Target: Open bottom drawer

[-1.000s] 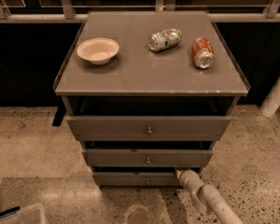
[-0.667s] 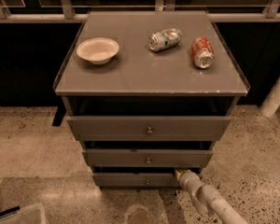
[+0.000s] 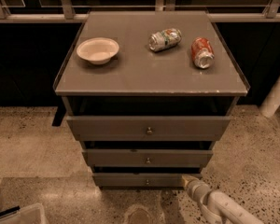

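Note:
The bottom drawer point(image 3: 130, 179) is the narrowest and lowest of three grey fronts on the cabinet, with a small round metal knob point(image 3: 147, 182) at its centre. It stands slightly out from the cabinet. My gripper point(image 3: 188, 181) comes in from the lower right on a white arm point(image 3: 224, 206). Its tip is at the right end of the bottom drawer's front, right of the knob.
The mid-sized drawer point(image 3: 147, 158) and the widest top drawer point(image 3: 148, 128) sit above it. On the cabinet top point(image 3: 130, 73) lie a white bowl point(image 3: 98, 50), a crushed green-and-silver can point(image 3: 164, 39) and a crushed red can point(image 3: 202, 52). A white post point(image 3: 276, 94) stands at right. A pale bin point(image 3: 18, 214) is at lower left.
The arm and gripper have moved back toward the lower right, staying at the right end of the bottom drawer. The drawers and the things on top are as before.

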`<state>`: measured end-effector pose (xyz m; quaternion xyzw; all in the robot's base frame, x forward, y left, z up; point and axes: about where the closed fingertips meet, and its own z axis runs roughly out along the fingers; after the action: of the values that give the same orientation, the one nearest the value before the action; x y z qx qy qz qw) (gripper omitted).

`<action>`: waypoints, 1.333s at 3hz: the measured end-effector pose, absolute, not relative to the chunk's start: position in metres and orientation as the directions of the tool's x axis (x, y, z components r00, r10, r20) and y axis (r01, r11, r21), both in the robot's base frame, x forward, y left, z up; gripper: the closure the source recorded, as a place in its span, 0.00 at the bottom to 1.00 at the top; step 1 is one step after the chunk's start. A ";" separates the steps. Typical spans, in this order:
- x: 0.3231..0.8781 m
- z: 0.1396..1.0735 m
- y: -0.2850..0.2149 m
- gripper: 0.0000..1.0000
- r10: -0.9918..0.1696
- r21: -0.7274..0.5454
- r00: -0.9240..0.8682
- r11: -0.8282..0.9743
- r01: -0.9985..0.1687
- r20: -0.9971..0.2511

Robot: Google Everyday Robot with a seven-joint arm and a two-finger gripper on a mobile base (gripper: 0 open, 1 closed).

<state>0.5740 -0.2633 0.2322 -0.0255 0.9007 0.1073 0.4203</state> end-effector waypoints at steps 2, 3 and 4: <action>0.594 0.238 -0.254 1.00 0.060 0.179 -0.584 0.973 -0.149 -0.809; 0.619 0.247 -0.256 1.00 0.085 0.182 -0.528 0.974 -0.136 -0.845; 0.622 0.249 -0.257 1.00 0.088 0.183 -0.524 0.974 -0.133 -0.847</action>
<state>0.6219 -0.2568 0.2486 -0.0130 0.8654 0.1133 0.4879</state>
